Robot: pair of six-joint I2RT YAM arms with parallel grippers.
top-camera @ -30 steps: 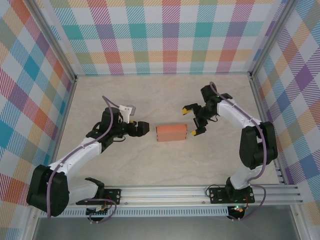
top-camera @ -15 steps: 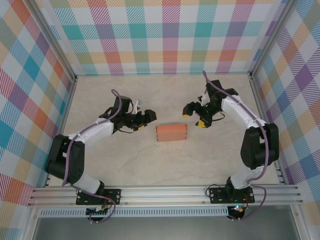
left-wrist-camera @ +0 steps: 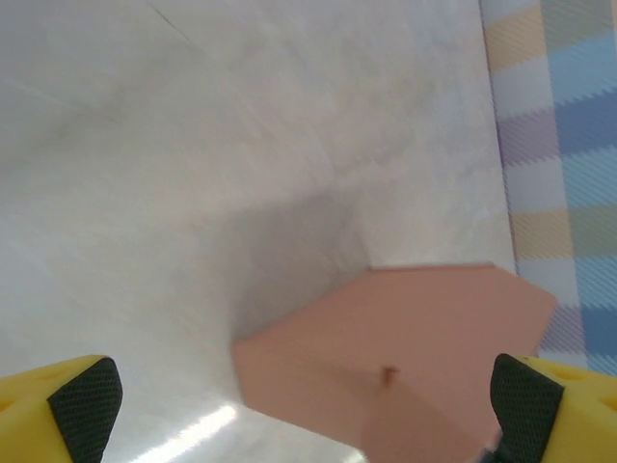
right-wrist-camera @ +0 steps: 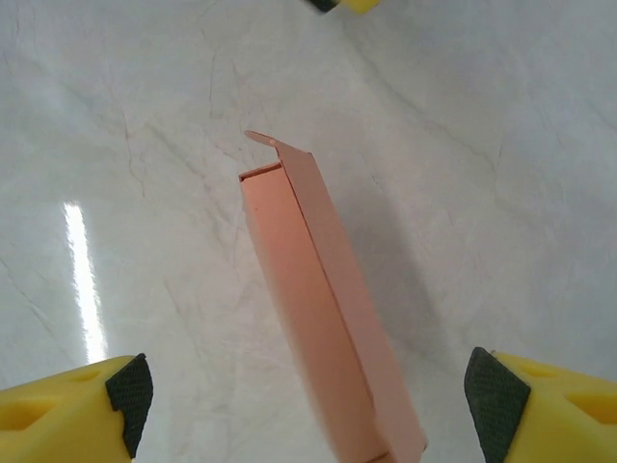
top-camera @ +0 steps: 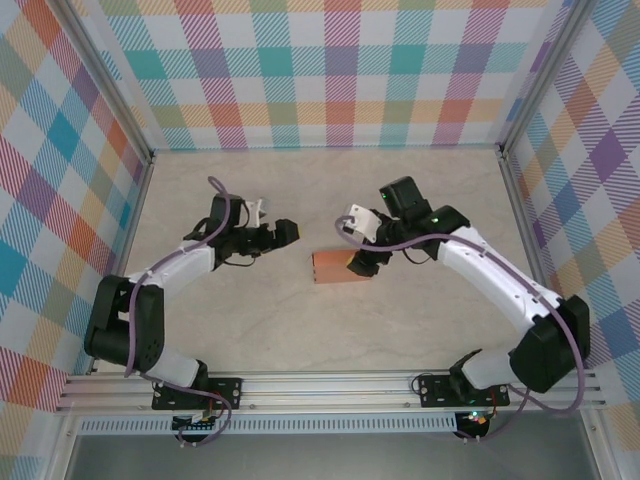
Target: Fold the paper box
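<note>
The box (top-camera: 333, 267) lies flat on the table (top-camera: 300, 330), near the middle. The right gripper (top-camera: 358, 263) hangs over its right end with the jaws apart: in the right wrist view the 2 yellow fingers (right-wrist-camera: 72, 405) stand wide on both sides of the box and do not touch it. The left gripper (top-camera: 283, 233) is also spread wide and holds nothing, near the box's far left corner.
</note>
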